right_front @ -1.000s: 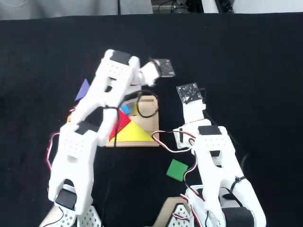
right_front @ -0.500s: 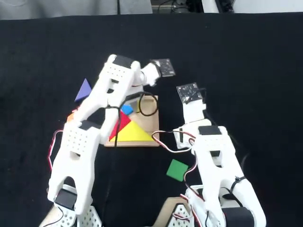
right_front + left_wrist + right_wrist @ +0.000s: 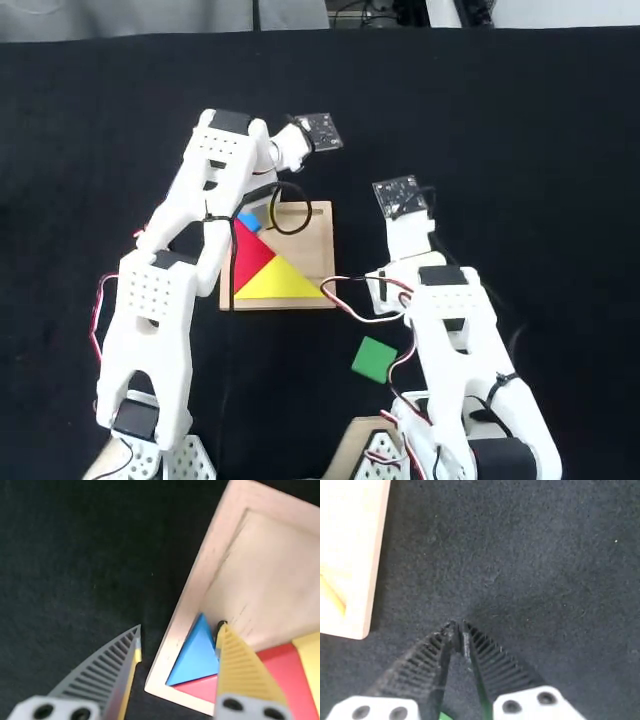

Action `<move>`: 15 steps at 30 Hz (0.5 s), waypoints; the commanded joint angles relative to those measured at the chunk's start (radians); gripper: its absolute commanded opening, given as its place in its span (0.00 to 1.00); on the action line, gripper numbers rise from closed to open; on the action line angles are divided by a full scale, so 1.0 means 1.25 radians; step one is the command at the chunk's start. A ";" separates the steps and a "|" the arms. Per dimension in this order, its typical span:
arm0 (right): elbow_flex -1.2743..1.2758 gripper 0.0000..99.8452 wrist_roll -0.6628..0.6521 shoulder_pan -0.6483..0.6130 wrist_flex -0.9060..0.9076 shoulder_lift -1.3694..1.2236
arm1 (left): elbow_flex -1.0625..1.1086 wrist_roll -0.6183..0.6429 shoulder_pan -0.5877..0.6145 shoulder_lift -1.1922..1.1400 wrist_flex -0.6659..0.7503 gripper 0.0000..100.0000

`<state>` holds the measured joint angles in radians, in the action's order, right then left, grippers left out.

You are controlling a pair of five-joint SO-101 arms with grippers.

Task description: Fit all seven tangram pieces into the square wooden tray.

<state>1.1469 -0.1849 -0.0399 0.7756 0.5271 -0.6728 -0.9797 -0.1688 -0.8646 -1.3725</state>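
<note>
Three pieces lie in the tray (image 3: 315, 240): red triangle (image 3: 250, 258), yellow triangle (image 3: 280, 284), and blue triangle (image 3: 197, 650) in a corner. The left fingers (image 3: 240, 665) are spread astride the tray wall, gripping nothing. The green square (image 3: 375, 359) lies on the tabletop (image 3: 520, 150); the right fingers (image 3: 490, 660) are pressed together, empty. Likely under half done.

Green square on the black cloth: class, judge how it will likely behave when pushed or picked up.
The green square lies flat on the black cloth, so it probably will not roll or tip. It looks like a thin solid tile, so likely stiff and light. Its low edges may make pinching it awkward.
</note>
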 commanded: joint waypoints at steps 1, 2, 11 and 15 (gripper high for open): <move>-0.021 0.01 0.006 0.007 -0.009 0.036 | -0.035 -0.021 0.013 0.014 -0.002 0.24; -0.021 0.01 0.006 0.007 -0.009 0.036 | -0.041 -0.021 0.009 0.015 -0.021 0.24; -0.020 0.01 0.007 0.007 -0.012 0.031 | -0.374 -0.002 -0.013 0.015 -0.313 0.24; -0.020 0.01 0.009 0.007 -0.014 0.031 | -0.554 0.155 0.028 0.065 -0.312 0.24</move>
<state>1.1469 -0.1849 -0.0399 0.7756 0.5271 -1.1116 -0.9413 -0.1765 -0.8661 -1.7346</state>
